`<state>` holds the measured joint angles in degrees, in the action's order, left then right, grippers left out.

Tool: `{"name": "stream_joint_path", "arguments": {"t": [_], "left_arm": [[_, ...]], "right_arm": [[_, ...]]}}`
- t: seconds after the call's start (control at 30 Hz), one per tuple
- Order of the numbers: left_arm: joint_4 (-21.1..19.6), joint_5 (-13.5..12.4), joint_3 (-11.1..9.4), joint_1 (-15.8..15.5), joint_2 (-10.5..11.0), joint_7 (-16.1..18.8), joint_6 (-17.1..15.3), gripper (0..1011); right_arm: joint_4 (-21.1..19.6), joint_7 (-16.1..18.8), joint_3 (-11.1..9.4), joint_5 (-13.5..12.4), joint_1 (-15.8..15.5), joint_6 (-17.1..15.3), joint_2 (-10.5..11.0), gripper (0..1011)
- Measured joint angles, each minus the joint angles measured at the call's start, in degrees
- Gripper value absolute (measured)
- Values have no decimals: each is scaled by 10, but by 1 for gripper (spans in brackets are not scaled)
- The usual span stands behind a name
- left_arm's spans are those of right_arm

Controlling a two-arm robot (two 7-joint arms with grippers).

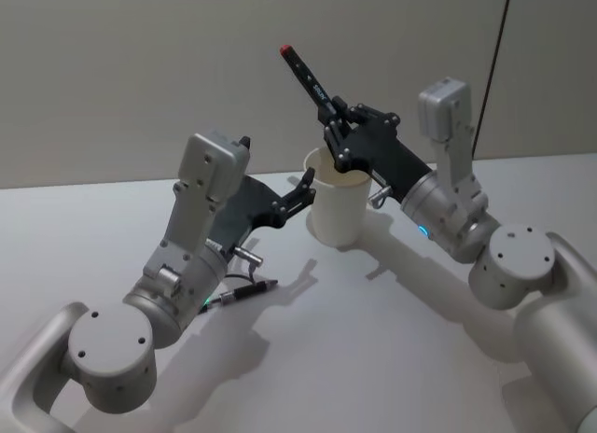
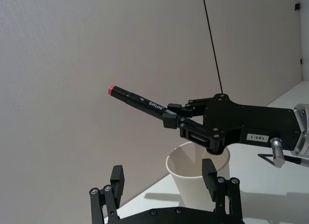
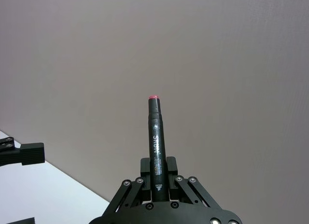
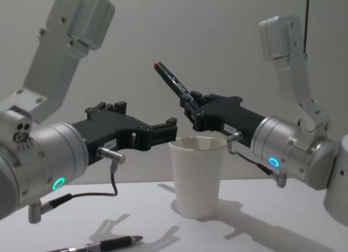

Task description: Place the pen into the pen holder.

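A: Pen position?
B: The black pen [image 1: 308, 78] with the red end is held in the air, just above the mouth of the white paper cup [image 1: 338, 209]. It is tilted, with the red end raised and leaned toward the left side. It is not yet dropped in.
A: Held by what?
B: It is pinched by the right claw [image 1: 338, 125] at its lower part. The lower end is hidden between the fingers. The claw is held over the cup's rim.
A: Cup?
B: It is stood upright on the bench [image 1: 373, 340], between the two arms.
A: Left claw?
B: The left claw [image 2: 163, 175] is spread, with nothing gripped. It is held just beside the cup on the left, at about rim height. Contact with the rim cannot be judged.
A: Anything else on the bench?
B: A second pen [image 1: 241, 293] is laid flat near the left arm, apart from the cup.
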<state>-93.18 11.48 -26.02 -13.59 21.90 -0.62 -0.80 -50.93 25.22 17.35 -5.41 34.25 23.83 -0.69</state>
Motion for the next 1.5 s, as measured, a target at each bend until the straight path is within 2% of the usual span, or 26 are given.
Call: {"name": "stream_joint_path", "arguments": {"t": [0.3, 0.37, 0.63, 0.77, 0.8, 0.9, 0.93, 1.13, 1.27, 1.5], "left_arm": [[0, 0, 0, 0, 0, 0, 0, 1001], [0, 0, 0, 0, 0, 0, 0, 1001], [0, 0, 0, 0, 0, 0, 0, 1001], [0, 0, 0, 0, 0, 0, 0, 1001], [0, 0, 0, 0, 0, 0, 0, 1001], [0, 0, 0, 0, 0, 0, 0, 1001], [0, 0, 0, 0, 0, 0, 0, 1001], [0, 0, 0, 0, 0, 0, 0, 1001], [0, 0, 0, 0, 0, 0, 0, 1001], [0, 0, 0, 0, 0, 0, 0, 1001]], "right_arm": [[9, 0, 2, 0, 5, 2, -3, 185], [10, 0, 2, 0, 5, 3, -3, 218], [14, 0, 2, 1, 8, 3, -4, 485], [15, -1, 3, 1, 8, 4, -4, 581], [15, -1, 3, 1, 8, 4, -4, 640], [16, -1, 3, 1, 9, 4, -4, 696], [16, -1, 3, 1, 9, 4, -4, 765], [17, -1, 3, 1, 9, 4, -5, 926], [17, -1, 3, 1, 9, 4, -5, 1001], [3, 0, 1, 0, 2, -1, 0, 1002]]}}
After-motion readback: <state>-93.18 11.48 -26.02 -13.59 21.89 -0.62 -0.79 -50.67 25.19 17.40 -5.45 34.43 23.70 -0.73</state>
